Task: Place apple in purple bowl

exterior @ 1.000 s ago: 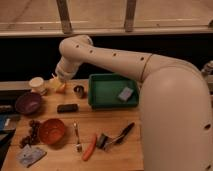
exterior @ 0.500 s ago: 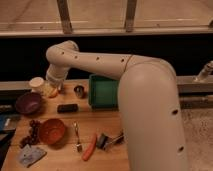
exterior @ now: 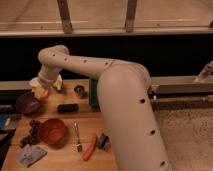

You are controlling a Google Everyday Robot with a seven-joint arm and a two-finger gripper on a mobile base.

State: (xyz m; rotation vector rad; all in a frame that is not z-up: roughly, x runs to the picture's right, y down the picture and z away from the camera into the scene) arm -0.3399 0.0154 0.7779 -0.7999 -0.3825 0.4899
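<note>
One step remains as the end effector (exterior: 41, 91), pinching the apple (exterior: 40, 93), hangs high above the purple bowl's (exterior: 26, 104) right side on the worktop (exterior: 55, 152), release pending.

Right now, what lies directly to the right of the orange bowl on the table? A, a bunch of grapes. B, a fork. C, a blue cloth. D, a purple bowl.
B: the fork lies just right of the orange bowl, while the gripper holds the apple up by the purple bowl.
</note>
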